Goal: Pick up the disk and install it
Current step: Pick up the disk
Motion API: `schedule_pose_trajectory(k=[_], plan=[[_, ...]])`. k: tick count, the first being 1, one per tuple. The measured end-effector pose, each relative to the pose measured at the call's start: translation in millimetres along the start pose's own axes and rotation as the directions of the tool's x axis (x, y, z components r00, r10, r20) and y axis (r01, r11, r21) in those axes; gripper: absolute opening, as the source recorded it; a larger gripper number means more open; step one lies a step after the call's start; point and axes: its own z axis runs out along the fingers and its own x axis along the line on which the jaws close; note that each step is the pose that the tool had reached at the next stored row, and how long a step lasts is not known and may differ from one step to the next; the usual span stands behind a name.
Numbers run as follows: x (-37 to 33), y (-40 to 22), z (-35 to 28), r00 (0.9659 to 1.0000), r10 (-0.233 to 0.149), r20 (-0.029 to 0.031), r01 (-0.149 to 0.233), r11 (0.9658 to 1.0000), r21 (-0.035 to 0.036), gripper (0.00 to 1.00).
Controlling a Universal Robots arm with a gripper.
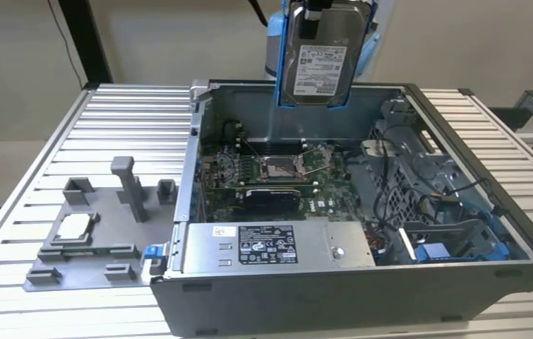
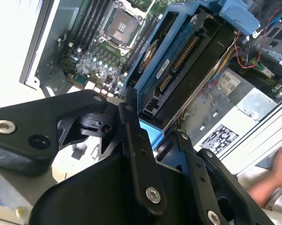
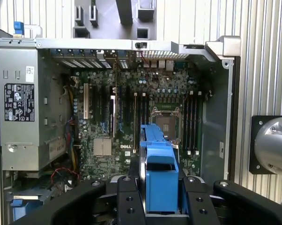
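Pickup looks done and installing is left: the jaws clamp the disk (image 1: 321,63) by its blue bracket (image 3: 159,178), upright at twelve o'clock over the open computer case (image 1: 342,293).

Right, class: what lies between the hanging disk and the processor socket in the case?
Nothing: in the exterior view the disk hangs above the open case, and the stretch down to the processor socket is bare air.

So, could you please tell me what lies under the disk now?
The disk, held by the gripper, hangs above the open case: below it lie the motherboard and its processor socket. The board right beneath the disk is exposed.
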Motion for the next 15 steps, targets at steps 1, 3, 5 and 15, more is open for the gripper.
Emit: schedule_pose_trajectory(k=[1, 3, 5, 15], plan=[[0.0, -1.6, -0.1, 1.0000, 0.000, 0.0000, 0.000, 1.0000, 0.0000, 0.00], [0.0, -4.6, -0.2, 1.0000, 0.000, 0.0000, 0.000, 1.0000, -0.0001, 0.00], [0.0, -7.8, -0.2, 1.0000, 0.000, -0.0001, 0.000, 1.0000, 0.0000, 0.00], [0.1, -20.9, -0.6, 1.0000, 0.000, 0.0000, 0.000, 1.0000, 0.0000, 0.00]])
